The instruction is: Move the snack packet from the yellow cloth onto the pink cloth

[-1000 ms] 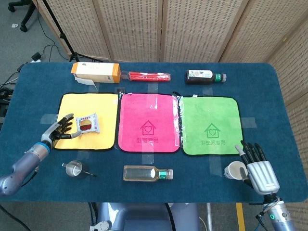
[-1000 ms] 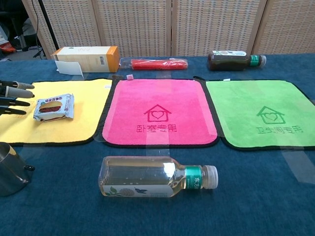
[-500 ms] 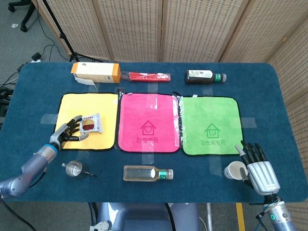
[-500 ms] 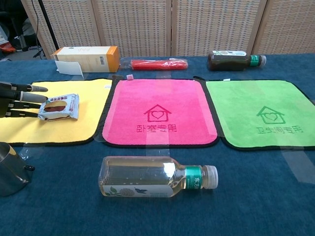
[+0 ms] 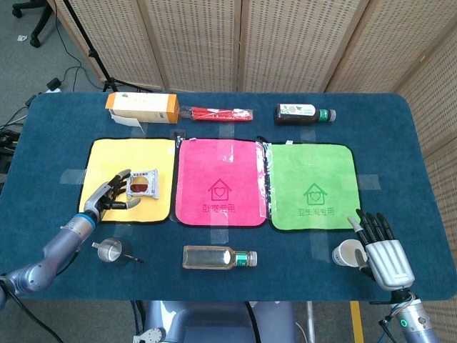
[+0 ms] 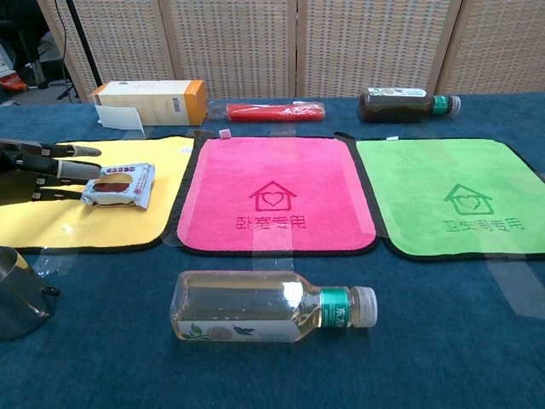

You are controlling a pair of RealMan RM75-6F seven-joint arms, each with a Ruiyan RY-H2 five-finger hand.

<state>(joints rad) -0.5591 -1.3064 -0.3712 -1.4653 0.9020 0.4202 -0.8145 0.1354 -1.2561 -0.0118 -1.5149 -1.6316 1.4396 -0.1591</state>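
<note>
The snack packet (image 5: 143, 186) (image 6: 119, 185), white with a red picture, lies on the right part of the yellow cloth (image 5: 114, 157) (image 6: 51, 226), close to the pink cloth (image 5: 220, 182) (image 6: 272, 192). My left hand (image 5: 111, 194) (image 6: 43, 166) lies low over the yellow cloth with its fingers stretched out and apart, the fingertips touching the packet's left edge. My right hand (image 5: 382, 250) rests near the table's front right edge, fingers spread, holding nothing; the chest view does not show it.
A white cup (image 5: 348, 253) stands beside my right hand. A metal cup (image 5: 110, 251) (image 6: 13, 294) and a lying clear bottle (image 5: 218, 257) (image 6: 268, 307) sit in front of the cloths. Behind them lie an orange-and-white box (image 5: 143, 107), a red packet (image 5: 218, 113) and a dark bottle (image 5: 303, 113). A green cloth (image 5: 310, 186) is at right.
My left hand has slid right across the yellow cloth, and the snack packet has moved right with it, toward the pink cloth. The right hand has stayed still.
</note>
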